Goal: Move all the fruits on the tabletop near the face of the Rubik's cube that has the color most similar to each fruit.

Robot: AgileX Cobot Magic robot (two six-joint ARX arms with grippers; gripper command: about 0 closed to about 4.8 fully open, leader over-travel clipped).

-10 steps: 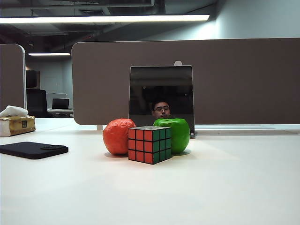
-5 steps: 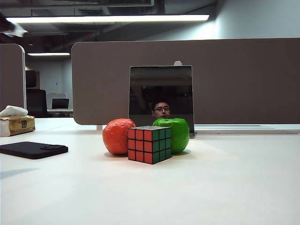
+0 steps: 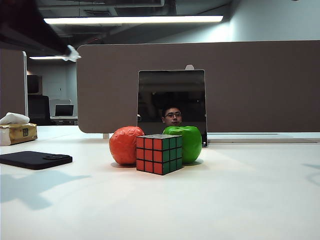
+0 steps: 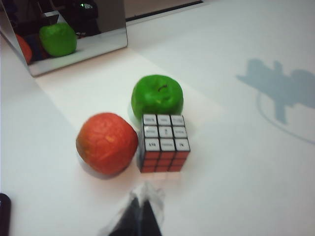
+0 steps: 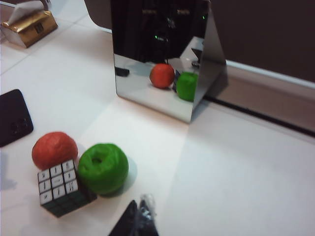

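On the white tabletop (image 3: 240, 200) the Rubik's cube (image 3: 159, 153) shows a red face at front left and a green face at front right. The crinkly orange-red ball (image 3: 124, 145) sits touching it behind on the left. The glossy green apple (image 3: 188, 143) sits behind on the right. My left gripper (image 4: 142, 196) hangs above the table short of the cube (image 4: 164, 142), ball (image 4: 107, 143) and apple (image 4: 157, 97), shut and holding nothing; its tip (image 3: 72, 54) shows high at the left. My right gripper (image 5: 143, 204) is shut and holding nothing, high above the table, away from the apple (image 5: 103, 167), cube (image 5: 64, 187) and ball (image 5: 54, 150).
A standing mirror (image 3: 171, 105) behind the group reflects both fruits. A flat black device (image 3: 35, 159) lies at the left, with a tissue box (image 3: 17, 132) beyond it. A brown partition (image 3: 260, 85) closes the far edge of the table.
My left arm has come into the exterior view from the upper left, and its shadow has spread over the table at the left. The fruits and cube have not moved.
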